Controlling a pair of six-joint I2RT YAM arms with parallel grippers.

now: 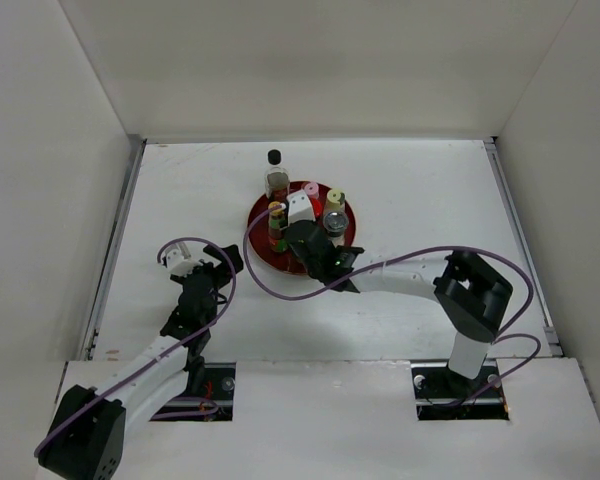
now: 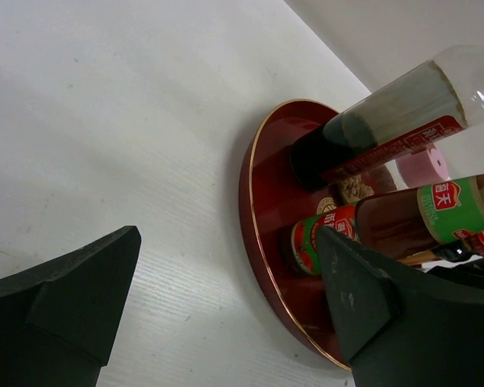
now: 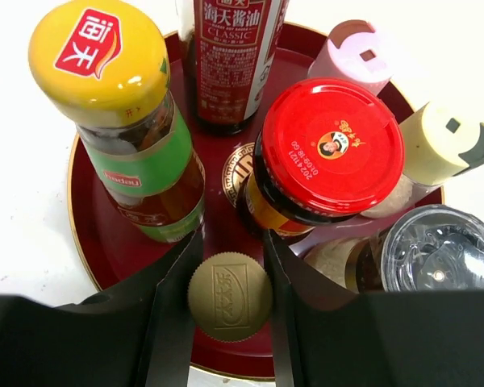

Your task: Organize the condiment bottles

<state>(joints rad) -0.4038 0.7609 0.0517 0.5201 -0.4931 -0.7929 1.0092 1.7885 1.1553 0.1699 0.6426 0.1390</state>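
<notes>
All seven condiment bottles are gathered on the round red tray (image 3: 113, 250), which sits toward 12 o'clock on the desk (image 1: 410, 200).

In the right wrist view:
- The tall soy sauce bottle (image 3: 230, 56) stands at 12 o'clock on the tray.
- The yellow-capped, green-labelled bottle (image 3: 101, 60) is at 10.
- The pink-capped shaker (image 3: 355, 52) is at 1.
- The pale yellow-green shaker (image 3: 444, 145) is at 3.
- The clear-lidded jar (image 3: 440, 258) is at 4.
- The red-lidded jar (image 3: 332, 145) is near the middle.
- The small gold-capped jar (image 3: 230, 297) is at the 6 o'clock rim.

The right tool (image 3: 231, 242) is clenched on the gold-capped jar, one finger pressed to each side. Whether the jar's base rests on the tray is hidden.

The left tool (image 1: 205, 262) is released and empty, its jaws spread wide, low over the desk at the tray's 8 o'clock.

This looks like the last jar being set in place, so the task seems nearly finished. The next move would be to confirm the jar is seated and let go. The tool should then lift straight up, because the red-lidded jar and the yellow-capped bottle stand just beside the fingers and could be nudged over.
</notes>
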